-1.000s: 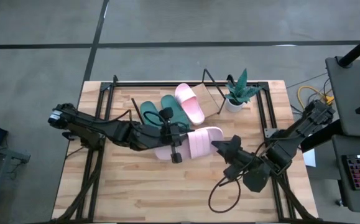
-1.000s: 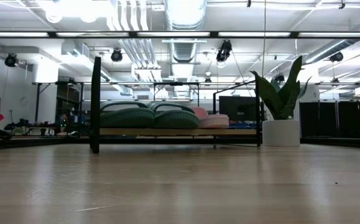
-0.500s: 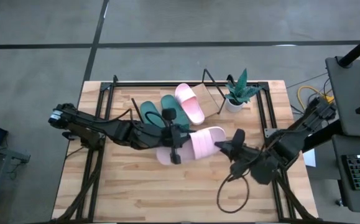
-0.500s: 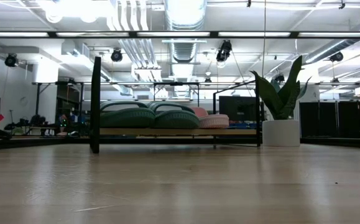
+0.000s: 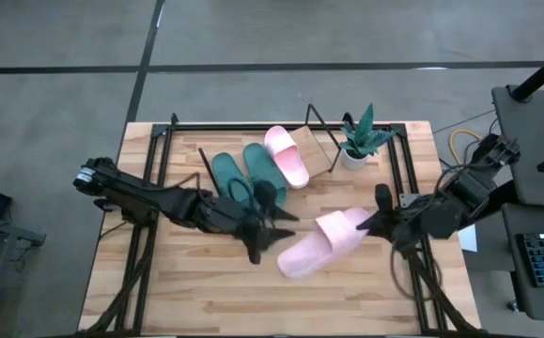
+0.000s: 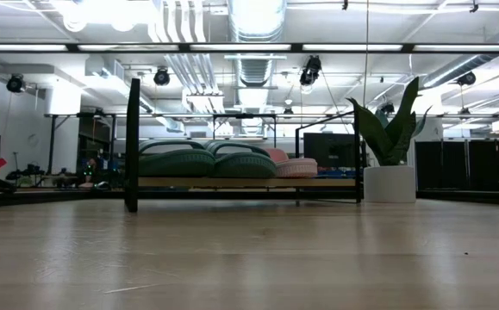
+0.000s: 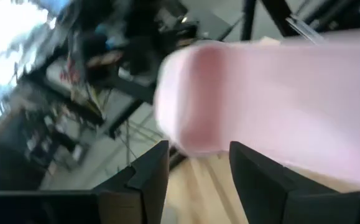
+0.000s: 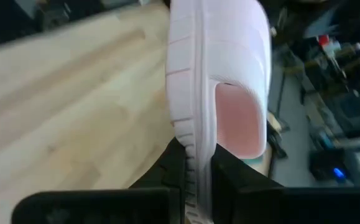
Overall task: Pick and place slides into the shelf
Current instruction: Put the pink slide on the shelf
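Note:
A light pink slide [image 5: 323,242] hangs over the table's middle, with my right gripper [image 5: 377,222] shut on its right end. My left gripper [image 5: 264,231] stands open just left of the slide's free end [image 7: 192,99], touching nothing. Two dark green slides [image 5: 243,174] and a second pink slide [image 5: 287,155] lie side by side on the slanted shelf [image 5: 323,150] at the back. The low view shows the shelf [image 6: 232,182] with these slides [image 6: 215,162], and neither gripper. My right gripper pinches the sole's end [image 8: 195,158] between its two fingers, one on the underside and one on the footbed. The fingers come from the table's right, slanting down, along the slide's length. The slide is held sole down and lifted off the table, its free end toward the near left.
A potted plant [image 5: 358,139] stands at the shelf's right end. The shelf's black wire frame [image 5: 314,117] rises at the back. Black rails [image 5: 159,150] run along the table's left and right edges. Bare wood lies along the near edge [image 5: 253,300].
My right gripper has shut on the pink slide's right end and drawn it toward the table's right and near edges, its free end swinging nearward. My left gripper has rolled, opened and let go of the slide.

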`<state>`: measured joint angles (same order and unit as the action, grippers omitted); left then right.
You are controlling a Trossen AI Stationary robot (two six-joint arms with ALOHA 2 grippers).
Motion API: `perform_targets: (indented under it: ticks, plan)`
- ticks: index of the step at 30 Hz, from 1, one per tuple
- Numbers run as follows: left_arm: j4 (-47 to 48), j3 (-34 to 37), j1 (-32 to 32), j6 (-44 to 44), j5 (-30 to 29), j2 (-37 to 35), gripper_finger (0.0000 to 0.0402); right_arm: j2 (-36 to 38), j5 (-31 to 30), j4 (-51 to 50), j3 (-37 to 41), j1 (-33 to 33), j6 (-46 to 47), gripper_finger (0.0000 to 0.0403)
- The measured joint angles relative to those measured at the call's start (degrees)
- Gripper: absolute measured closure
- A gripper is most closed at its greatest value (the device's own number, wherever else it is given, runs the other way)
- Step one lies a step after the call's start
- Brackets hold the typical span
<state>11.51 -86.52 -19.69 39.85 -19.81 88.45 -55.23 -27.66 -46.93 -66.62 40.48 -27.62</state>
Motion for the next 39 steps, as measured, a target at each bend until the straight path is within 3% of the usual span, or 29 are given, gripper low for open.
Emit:
perform_targets:
  ticks: [4,9,21,25,39]
  plan:
    - [-7.3,0.8,0.0,8.6,0.0,2.8,0.0247,5.1,3.1,5.8,5.0,-0.1,-2.2,0.0377]
    - [-14.1,0.8,0.1,11.9,-0.1,4.2,0.0247,8.5,3.7,5.9,9.8,0.0,-2.6,0.0377]
    - [-13.1,2.1,1.4,5.4,0.3,6.7,0.0247,7.5,2.2,6.6,16.6,0.0,-8.4,0.0379]
    - [-13.9,1.5,1.7,5.7,0.3,9.6,0.0247,6.1,-1.0,7.4,17.0,-0.2,-9.9,0.0379]
    - [-13.5,-0.1,2.6,5.4,2.1,13.2,0.0247,4.9,-0.9,7.4,16.4,-0.3,-9.9,0.0379]
